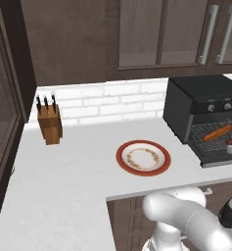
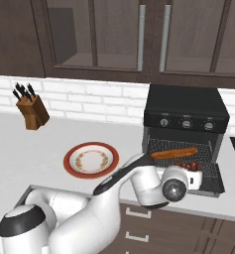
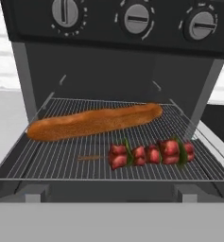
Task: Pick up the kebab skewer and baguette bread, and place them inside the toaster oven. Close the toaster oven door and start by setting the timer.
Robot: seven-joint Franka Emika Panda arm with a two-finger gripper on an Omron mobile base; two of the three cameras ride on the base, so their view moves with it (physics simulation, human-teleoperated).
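A: Skewer and bread status?

B: Both are seen loaded. The kebab skewer [image 3: 149,153] is laid on the wire rack [image 3: 61,160] near its front edge, stick end pointing left. The baguette bread [image 3: 94,121] is laid just behind it, slightly diagonal, apart from the skewer. Both are inside the toaster oven [image 2: 186,111].

A: Door?

B: The toaster oven door [image 2: 213,184] is seen dropped open, lying flat in front of the cavity. So the closing step is judged to be the one in hand; loading looks done.

A: Gripper?

B: The gripper [image 2: 194,177] is held just in front of the rack, over the lowered door, jaws spread to full width, nothing gripped.

A: How should the close be handled?

B: The door's front edge should be reached from below or from the side, then lifted in an arc about the hinge, not pushed straight in. The skewer sits close to the rack front, so the rack should be checked as fully seated before the swing. Whether it sticks out cannot be told.

A: After that?

B: 3 knobs [image 3: 136,18] are seen along the top front. Which 1 is the timer cannot be told.

A: Surroundings?

B: A plate [image 1: 143,158] is left bare on the counter [image 1: 63,166], a knife block [image 1: 49,122] by the wall.
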